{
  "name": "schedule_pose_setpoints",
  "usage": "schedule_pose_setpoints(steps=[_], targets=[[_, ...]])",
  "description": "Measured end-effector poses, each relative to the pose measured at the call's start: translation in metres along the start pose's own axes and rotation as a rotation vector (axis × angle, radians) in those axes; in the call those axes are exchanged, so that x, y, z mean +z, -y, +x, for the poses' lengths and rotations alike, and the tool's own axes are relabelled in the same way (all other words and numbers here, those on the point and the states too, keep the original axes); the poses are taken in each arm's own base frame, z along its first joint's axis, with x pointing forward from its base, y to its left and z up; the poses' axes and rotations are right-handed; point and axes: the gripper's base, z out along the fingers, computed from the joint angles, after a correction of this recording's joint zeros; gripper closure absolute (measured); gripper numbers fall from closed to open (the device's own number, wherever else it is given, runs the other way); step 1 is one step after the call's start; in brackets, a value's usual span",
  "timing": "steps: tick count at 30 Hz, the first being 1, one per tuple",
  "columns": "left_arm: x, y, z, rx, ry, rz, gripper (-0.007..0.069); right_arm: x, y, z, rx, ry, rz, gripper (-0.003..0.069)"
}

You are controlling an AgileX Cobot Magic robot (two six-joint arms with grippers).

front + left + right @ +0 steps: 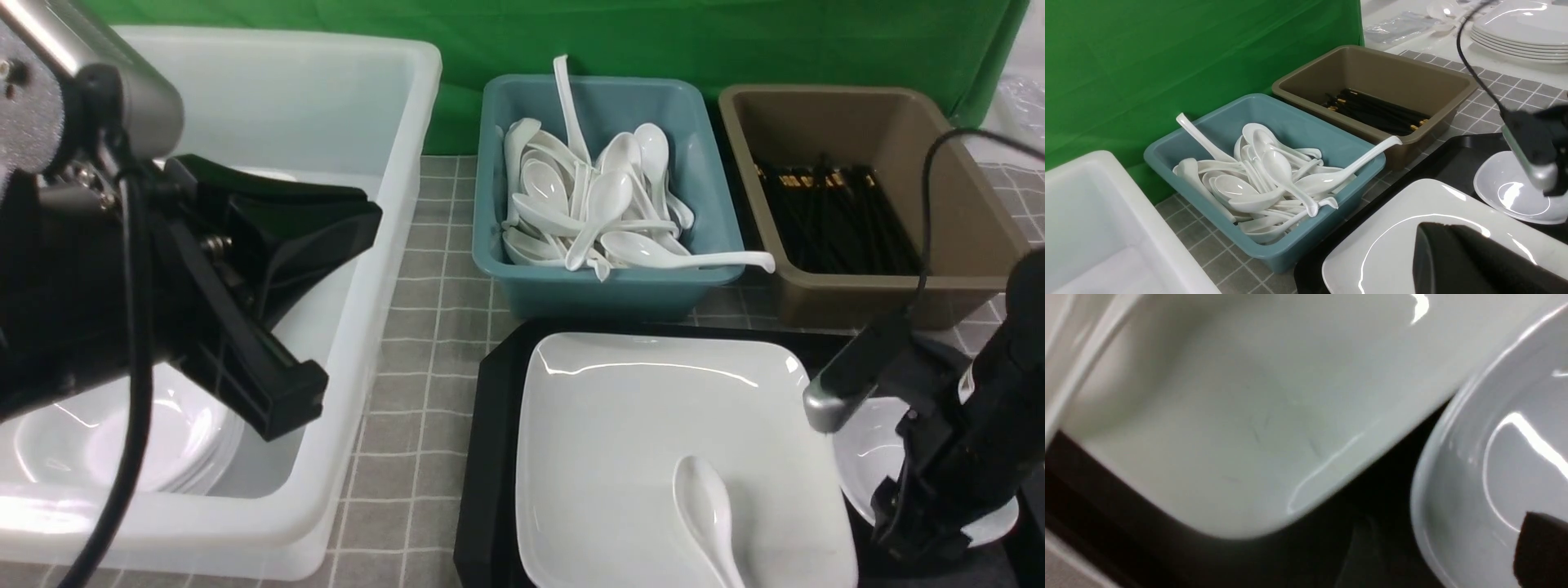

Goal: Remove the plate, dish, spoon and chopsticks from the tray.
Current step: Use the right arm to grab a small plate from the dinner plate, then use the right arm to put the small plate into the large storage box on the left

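The right gripper point(910, 523) hangs low over the tray's right-hand part, directly above the dish point(861, 453). In the right wrist view only one dark finger point(1541, 549) shows, at the edge of the picture over the dish's inside, so I cannot tell whether the jaws stand apart or together, and nothing is seen held in them. The dish sits on the tray point(490, 457), just beside the plate's right edge, with a thin strip of black tray floor showing between the two.

The plate point(637, 425) fills the middle of the tray. The spoon point(706, 506) lies on it toward the tray's near right, with its bowl pointing to the tray's far side and its handle toward the near side.

The left gripper point(282, 396) is closed with nothing in it. It hangs well to the left of the tray, over a large white bin point(367, 327) that has stacked white dishes point(163, 449) in its bottom.

A teal tub point(600, 286) heaped with white spoons point(604, 204) stands just past the tray's far edge. A brown tub point(882, 302) stands beyond the tray's far right corner, right beside the teal one, and black chopsticks point(833, 216) lie along its floor. A grey checked cloth point(416, 392) covers the table around the tray, and a green backdrop point(694, 37) hangs behind the tubs.
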Motion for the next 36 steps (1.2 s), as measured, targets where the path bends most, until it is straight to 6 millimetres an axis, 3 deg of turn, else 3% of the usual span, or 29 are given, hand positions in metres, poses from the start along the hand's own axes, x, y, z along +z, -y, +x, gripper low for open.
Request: schedule_pose_setpoints(steps=[5, 11, 17, 20, 24, 27, 29, 31, 33, 36], targets=[[0.0, 0.0, 0.0, 0.0, -0.001, 0.001, 0.0604, 0.022, -0.004, 0.013, -0.064, 0.058, 0.069, 0.0156], [0.0, 0.0, 0.0, 0.0, -0.001, 0.001, 0.0604, 0.022, -0.001, 0.012, -0.109, 0.094, 0.12, 0.017], [0.0, 0.0, 0.0, 0.0, -0.001, 0.001, 0.0604, 0.023, 0.0, 0.011, -0.126, 0.103, 0.136, 0.0314], [0.0, 0.0, 0.0, 0.0, -0.002, 0.002, 0.0604, 0.018, 0.0, 0.009, -0.141, 0.12, 0.154, 0.0449], [0.0, 0.001, 0.001, 0.0, -0.012, 0.011, 0.0604, 0.012, -0.001, 0.01, -0.104, 0.133, 0.161, 0.0456], [0.0, 0.002, 0.002, 0.001, -0.027, 0.024, 0.0604, -0.005, -0.002, 0.014, -0.03, 0.164, 0.175, 0.0512], [0.0, 0.002, 0.003, 0.002, -0.028, 0.025, 0.0604, -0.024, -0.004, 0.015, 0.046, 0.179, 0.175, 0.0578], [0.0, 0.002, 0.003, 0.003, -0.029, 0.025, 0.0604, -0.043, -0.009, 0.016, 0.099, 0.195, 0.172, 0.0596], [-0.002, 0.002, 0.002, 0.009, -0.024, 0.02, 0.0604, -0.075, -0.019, 0.011, 0.131, 0.247, 0.174, 0.0599], [-0.016, 0.001, -0.003, 0.002, 0.003, -0.013, 0.0604, -0.132, -0.042, -0.012, 0.1, 0.442, 0.155, 0.0599]])
